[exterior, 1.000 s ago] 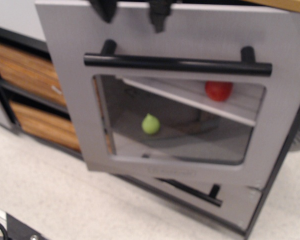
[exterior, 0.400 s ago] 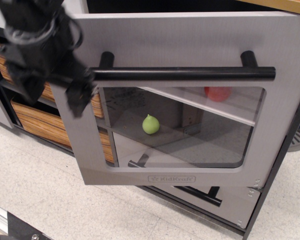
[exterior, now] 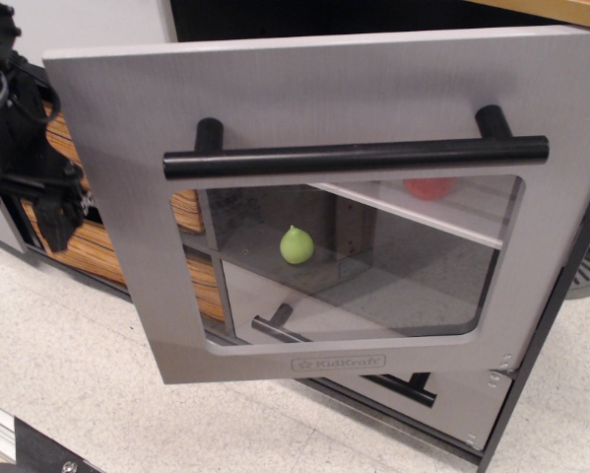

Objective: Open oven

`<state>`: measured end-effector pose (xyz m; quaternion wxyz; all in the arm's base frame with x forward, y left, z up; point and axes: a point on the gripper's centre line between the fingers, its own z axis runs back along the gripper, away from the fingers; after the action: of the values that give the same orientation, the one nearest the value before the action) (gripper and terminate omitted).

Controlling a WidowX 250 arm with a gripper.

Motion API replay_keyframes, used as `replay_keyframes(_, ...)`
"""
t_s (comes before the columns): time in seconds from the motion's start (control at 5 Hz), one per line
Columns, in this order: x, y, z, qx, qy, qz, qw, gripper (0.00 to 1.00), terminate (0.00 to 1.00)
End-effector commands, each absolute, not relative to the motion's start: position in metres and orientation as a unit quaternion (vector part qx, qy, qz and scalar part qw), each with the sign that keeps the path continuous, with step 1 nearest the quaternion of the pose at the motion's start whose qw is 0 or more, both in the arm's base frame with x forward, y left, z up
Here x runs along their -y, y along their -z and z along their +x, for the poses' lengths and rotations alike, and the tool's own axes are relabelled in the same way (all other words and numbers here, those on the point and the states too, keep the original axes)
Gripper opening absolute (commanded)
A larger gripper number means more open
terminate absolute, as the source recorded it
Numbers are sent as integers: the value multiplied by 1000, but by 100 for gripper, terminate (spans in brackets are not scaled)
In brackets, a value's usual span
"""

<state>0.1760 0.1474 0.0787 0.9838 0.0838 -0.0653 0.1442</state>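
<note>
The oven (exterior: 334, 187) fills most of the view, its grey door swung partly open and tilted toward the camera. A long black bar handle (exterior: 356, 158) crosses the door above the clear window, and a small plate under the window reads "KidKraft" (exterior: 338, 363). Through the glass sit a green pear (exterior: 295, 245) and, higher up, a red fruit (exterior: 430, 187). The black end effector (exterior: 53, 212) hangs at the left edge, clear of the door; whether it is released or clenched cannot be told.

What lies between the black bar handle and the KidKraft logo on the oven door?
The clear window fills that stretch between the handle and the logo. Through it the only camera view shows a green pear-shaped toy and a grey rack.
</note>
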Motion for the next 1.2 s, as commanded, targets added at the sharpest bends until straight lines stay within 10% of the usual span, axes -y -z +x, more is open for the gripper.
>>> replay_keyframes(0.0, -181, -122, 205, 119, -242, 85, 959, 100, 0)
replay_keyframes(1.0, -124, -111, 160, 2, -38, 47, 998, 100, 0)
